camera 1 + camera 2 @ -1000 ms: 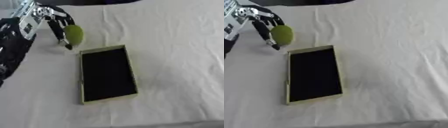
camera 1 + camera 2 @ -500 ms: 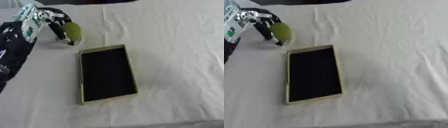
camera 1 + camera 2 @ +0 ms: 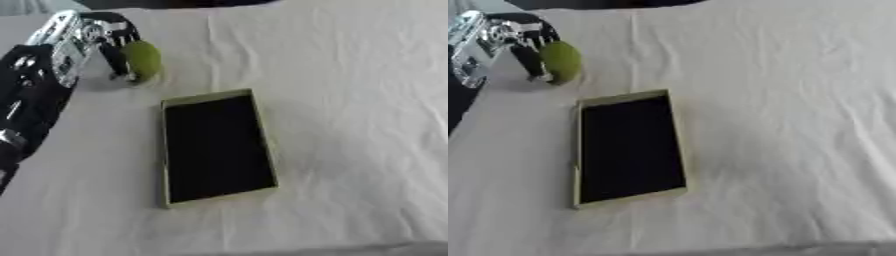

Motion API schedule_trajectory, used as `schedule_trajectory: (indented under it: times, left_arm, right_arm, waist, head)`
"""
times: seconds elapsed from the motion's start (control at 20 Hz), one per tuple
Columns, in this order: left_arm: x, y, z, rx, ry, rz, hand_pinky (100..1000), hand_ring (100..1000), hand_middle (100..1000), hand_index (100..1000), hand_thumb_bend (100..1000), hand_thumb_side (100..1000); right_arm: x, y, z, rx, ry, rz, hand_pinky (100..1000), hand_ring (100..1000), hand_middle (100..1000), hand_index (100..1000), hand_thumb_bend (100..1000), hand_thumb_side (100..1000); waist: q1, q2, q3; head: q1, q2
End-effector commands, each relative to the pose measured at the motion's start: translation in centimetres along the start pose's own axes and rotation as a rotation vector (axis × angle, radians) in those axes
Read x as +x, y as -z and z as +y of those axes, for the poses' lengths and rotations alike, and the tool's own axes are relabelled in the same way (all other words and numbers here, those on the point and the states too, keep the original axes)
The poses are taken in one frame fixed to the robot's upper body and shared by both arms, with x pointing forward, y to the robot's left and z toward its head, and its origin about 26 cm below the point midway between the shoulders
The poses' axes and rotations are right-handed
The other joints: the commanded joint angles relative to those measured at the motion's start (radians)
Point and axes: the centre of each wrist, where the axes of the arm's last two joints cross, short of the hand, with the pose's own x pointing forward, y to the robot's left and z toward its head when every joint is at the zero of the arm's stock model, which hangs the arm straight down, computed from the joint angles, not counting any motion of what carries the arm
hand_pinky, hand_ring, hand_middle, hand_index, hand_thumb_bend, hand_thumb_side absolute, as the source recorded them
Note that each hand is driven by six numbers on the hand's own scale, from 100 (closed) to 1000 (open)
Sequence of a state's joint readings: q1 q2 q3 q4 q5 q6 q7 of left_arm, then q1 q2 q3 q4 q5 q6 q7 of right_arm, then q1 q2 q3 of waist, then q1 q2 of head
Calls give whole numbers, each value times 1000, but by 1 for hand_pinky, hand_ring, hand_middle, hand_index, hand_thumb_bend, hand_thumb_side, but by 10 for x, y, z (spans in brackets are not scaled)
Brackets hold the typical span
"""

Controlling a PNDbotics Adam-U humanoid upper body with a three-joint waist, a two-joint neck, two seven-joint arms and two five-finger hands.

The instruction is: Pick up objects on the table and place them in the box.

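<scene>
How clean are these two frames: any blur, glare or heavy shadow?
Left eye view: soft all over, the left hand and green object smeared; light even, faint shadow beneath the object. Right eye view: equally soft, the box interior reads flat black, no detail; no glare on the cloth.

**White cloth, dark far edge**

A white cloth (image 3: 350,125) covers the whole table. It is creased: one long fold runs from the far edge toward the near side, left of centre, and softer wrinkles spread over the right half. Along the far edge a dark band (image 3: 605,3) shows beyond the cloth; what it is cannot be made out.
</scene>
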State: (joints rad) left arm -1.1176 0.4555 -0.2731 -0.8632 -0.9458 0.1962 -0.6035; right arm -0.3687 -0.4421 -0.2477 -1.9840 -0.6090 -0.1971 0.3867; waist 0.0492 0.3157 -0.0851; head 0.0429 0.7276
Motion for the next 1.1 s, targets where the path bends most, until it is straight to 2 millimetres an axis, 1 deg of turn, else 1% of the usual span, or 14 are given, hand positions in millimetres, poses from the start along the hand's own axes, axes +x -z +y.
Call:
schedule_trajectory:
  times: [0.05, 0.15, 0.2, 0.3, 0.5, 0.55, 0.65, 0.7, 0.75, 0.95, 1.1]
  left_arm:
    - [-3, -3, 10, 57, 23, 14, 645, 623, 590, 739, 563, 100]
    - [-2, -2, 8, 80, 21, 16, 595, 574, 541, 687, 510, 100]
    - [-2, -2, 8, 94, 14, 17, 568, 550, 514, 660, 469, 100]
    - [-1, -1, 6, 122, -5, 15, 539, 527, 491, 636, 434, 100]
    - [-1, -1, 4, 152, -33, 7, 534, 522, 484, 627, 425, 100]
    - [-1, -2, 6, 159, -36, 5, 507, 503, 462, 602, 406, 100]
    - [-1, -9, 18, 207, -32, -16, 503, 499, 456, 610, 414, 100]
    - [-1, -13, 23, 226, -23, -26, 503, 499, 460, 613, 228, 215]
    - [0, -18, 28, 245, -11, -37, 502, 498, 455, 612, 425, 100]
    - [4, -36, 48, 320, 28, -94, 488, 488, 442, 604, 418, 100]
    - [8, -50, 58, 375, 46, -152, 477, 481, 430, 597, 410, 100]
  right_arm:
    - [7, 5, -2, 17, -24, -14, 862, 698, 618, 815, 100, 636]
    - [7, 5, -2, 17, -23, -14, 862, 698, 618, 815, 100, 636]
    - [7, 5, -2, 17, -23, -13, 863, 699, 618, 816, 100, 638]
    - [7, 4, -2, 17, -23, -11, 863, 699, 618, 816, 100, 640]
    - [7, 4, -2, 17, -24, -9, 863, 699, 618, 816, 100, 640]
    - [7, 4, -2, 17, -24, -8, 863, 699, 618, 816, 100, 642]
    - [7, 4, -2, 17, -25, -6, 863, 699, 618, 816, 100, 641]
    - [7, 4, -2, 17, -26, -5, 863, 699, 618, 816, 100, 643]
    - [7, 4, -2, 17, -26, -5, 863, 699, 618, 816, 100, 641]
    - [8, 3, -2, 18, -27, -3, 863, 699, 618, 816, 100, 641]
    - [8, 3, -3, 18, -29, -3, 863, 699, 618, 817, 100, 642]
  waist:
    - [-6, -15, 0]
    - [-7, -14, 0]
    - [-7, -14, 0]
    - [-8, -14, -1]
    - [-7, -14, -2]
    - [-6, -15, -2]
    - [-4, -17, -1]
    - [-3, -18, -1]
    - [-2, -18, 0]
    - [0, -21, 1]
    - [0, -21, 2]
  head:
    - [4, -8]
    - [4, -7]
    - [4, -7]
    - [4, -6]
    - [4, -5]
    - [3, -4]
    - [0, -2]
    - [-1, -2]
    - [-1, -2]
    - [-7, 0]
    - [-12, 0]
